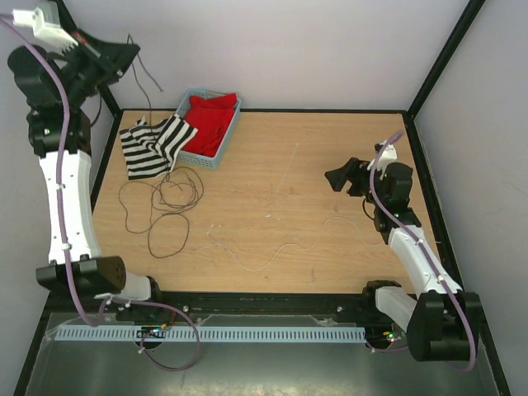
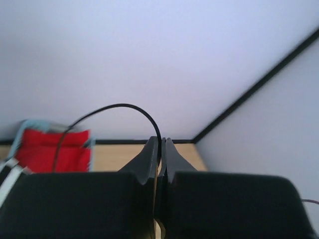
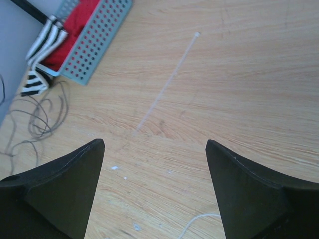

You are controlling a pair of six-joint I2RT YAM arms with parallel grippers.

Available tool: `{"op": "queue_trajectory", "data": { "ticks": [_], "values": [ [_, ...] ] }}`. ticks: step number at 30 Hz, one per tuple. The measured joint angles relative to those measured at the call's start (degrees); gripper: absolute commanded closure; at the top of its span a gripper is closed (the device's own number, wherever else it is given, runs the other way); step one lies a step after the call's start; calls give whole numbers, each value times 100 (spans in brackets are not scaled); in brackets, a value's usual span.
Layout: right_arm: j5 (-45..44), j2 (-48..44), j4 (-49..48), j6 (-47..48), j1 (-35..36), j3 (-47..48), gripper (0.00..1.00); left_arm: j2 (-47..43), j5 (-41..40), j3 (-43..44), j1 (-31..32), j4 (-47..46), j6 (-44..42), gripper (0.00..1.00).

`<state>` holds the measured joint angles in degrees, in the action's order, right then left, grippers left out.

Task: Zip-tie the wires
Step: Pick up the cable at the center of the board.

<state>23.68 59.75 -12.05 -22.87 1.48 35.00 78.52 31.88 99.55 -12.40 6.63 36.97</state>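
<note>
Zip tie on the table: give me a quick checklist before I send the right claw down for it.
1. Left claw shut on the thin black wire: ok.
2. Right claw open, empty: ok.
3. Translucent plastic zip tie lying flat and uncovered on the wooden table: ok.
4. Right claw over the tie: not ok, it lies ahead of the fingertips.
5. Wires gathered together: not ok, black loops sit apart from the pale whitish wire.
6. Tie's locking side up: cannot tell.
</note>
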Motion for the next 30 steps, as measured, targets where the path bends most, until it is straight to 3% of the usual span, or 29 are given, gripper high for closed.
{"op": "queue_trajectory", "data": {
  "ticks": [4, 12, 19, 30],
  "values": [
    [240, -214, -511, -328, 17, -291, 4, 634, 608, 997, 179, -267, 678, 100],
    [542, -278, -1381, -592, 553, -348, 0, 1073, 1060, 1917, 1040, -286, 1270, 100],
    [601, -166, -1766, -824, 992, -348, 0, 1650, 1187, 3486, 1073, -584, 1989, 100],
    [898, -28, -3051, -1379, 1311, -616, 1, 1602, 1296, 3609, 1307, -844, 3047, 100]
  ]
}}
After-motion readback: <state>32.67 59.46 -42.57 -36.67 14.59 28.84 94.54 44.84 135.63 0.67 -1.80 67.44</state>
